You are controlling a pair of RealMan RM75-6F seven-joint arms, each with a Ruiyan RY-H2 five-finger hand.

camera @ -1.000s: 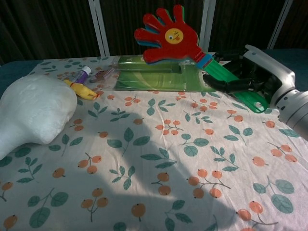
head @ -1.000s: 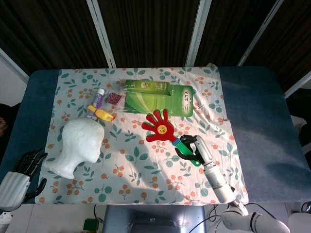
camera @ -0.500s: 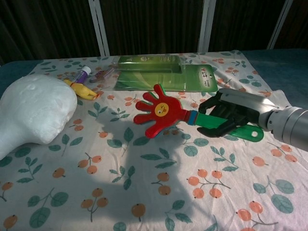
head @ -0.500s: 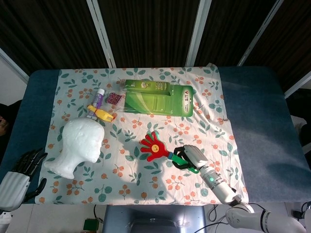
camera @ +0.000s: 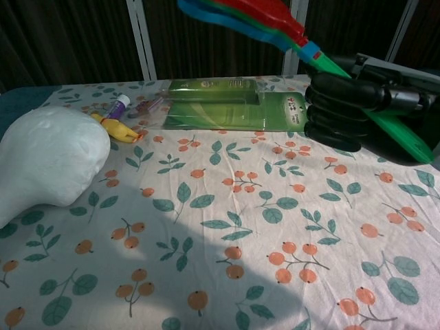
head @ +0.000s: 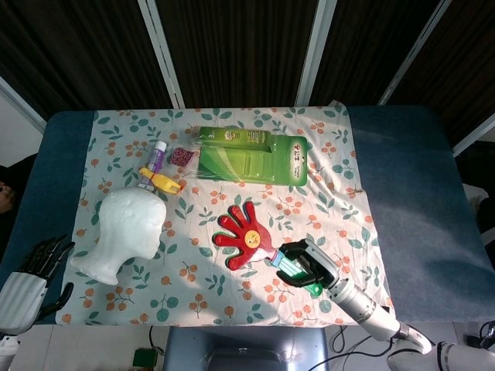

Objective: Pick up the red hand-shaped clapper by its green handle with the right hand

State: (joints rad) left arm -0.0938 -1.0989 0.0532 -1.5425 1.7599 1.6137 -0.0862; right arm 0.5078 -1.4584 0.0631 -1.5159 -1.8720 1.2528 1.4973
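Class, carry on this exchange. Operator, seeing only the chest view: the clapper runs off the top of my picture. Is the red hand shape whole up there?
Observer: Yes. The head view shows the whole red clapper, with a yellow face on its palm.
Operator: Where is the left hand?
Observer: The left hand sits off the near left corner of the table, holding nothing.
Operator: Which way does the clapper point from above?
Observer: Up and left, away from the right hand, which grips its green handle.
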